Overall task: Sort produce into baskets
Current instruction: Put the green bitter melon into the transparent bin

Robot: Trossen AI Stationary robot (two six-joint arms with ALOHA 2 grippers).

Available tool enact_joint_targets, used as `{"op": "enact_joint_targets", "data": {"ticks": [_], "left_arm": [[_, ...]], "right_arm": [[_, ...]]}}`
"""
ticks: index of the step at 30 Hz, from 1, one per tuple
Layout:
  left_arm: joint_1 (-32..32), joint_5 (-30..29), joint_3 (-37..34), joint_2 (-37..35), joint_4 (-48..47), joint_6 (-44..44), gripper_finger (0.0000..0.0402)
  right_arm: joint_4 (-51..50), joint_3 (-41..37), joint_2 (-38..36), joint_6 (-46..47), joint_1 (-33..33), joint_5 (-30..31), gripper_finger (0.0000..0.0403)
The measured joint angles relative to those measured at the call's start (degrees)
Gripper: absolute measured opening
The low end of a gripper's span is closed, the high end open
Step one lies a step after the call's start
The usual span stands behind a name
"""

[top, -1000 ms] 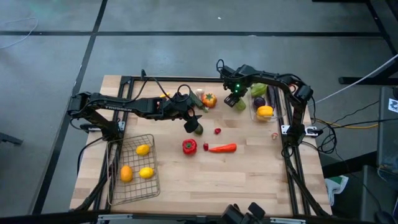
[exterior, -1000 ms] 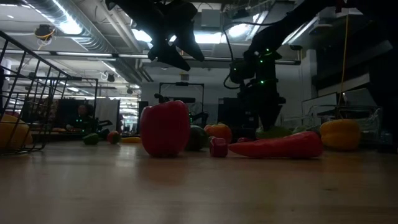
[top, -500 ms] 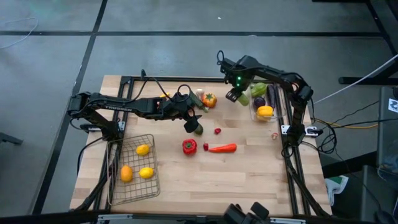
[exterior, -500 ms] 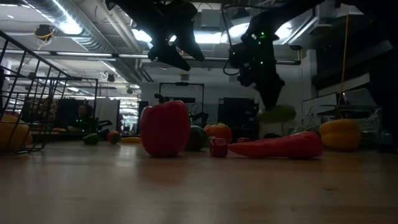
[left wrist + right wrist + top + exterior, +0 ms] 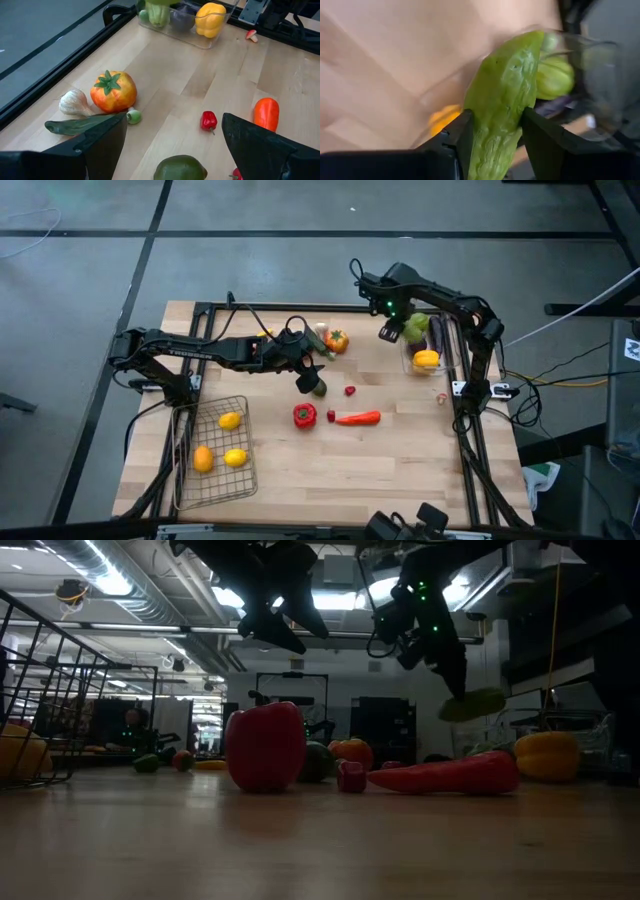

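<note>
A: Tabletop (image 5: 400,450) first, what's sitting where?

B: Wire basket (image 5: 215,452) is lying well off from the left pincer (image 5: 312,367), holding three yellow and orange pieces. Clear bin (image 5: 424,350) is sitting just beneath the right pincer (image 5: 392,332), already carrying a yellow pepper (image 5: 210,12) and purple and green pieces.

A: Right pincer state?

B: Clamping a green cucumber-like piece (image 5: 505,95), hanging it over the bin's near edge.

A: Risk?

B: The piece is long and sticking out past the jaws; I'm judging it could catch the bin rim and tip out onto the tabletop, or nudge the light bin, if it's let go this far off centre.

A: Left pincer?

B: Standing wide, holding nothing, hovering above a green round fruit (image 5: 181,168). Orange tomato (image 5: 113,91) and garlic (image 5: 74,102) are lying just beyond it.

A: Arm poses?

B: Right arm is reaching in bent over the bin, wrist pointing down. Left arm is stretching long across the tabletop.
</note>
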Motion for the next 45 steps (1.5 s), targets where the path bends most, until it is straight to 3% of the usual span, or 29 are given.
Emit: {"op": "enact_joint_targets", "data": {"ticks": [9,24,45], "left_arm": [[-0.01,0.0,0.0,0.0,-0.02,0.0,0.0323],[-0.01,0.01,-0.01,0.01,-0.01,0.0,0.0323],[0.01,0.02,0.0,0.01,0.0,-0.28,0.0323]], "right_arm": [[0.07,0.0,-0.24,0.0,-2.27,11.04,0.0153],[0.05,-6.33,-0.22,-1.43,-11.85,4.67,0.0154],[4.11,-8.74,-0.15,3.12,-12.6,8.34,0.0155]]}}
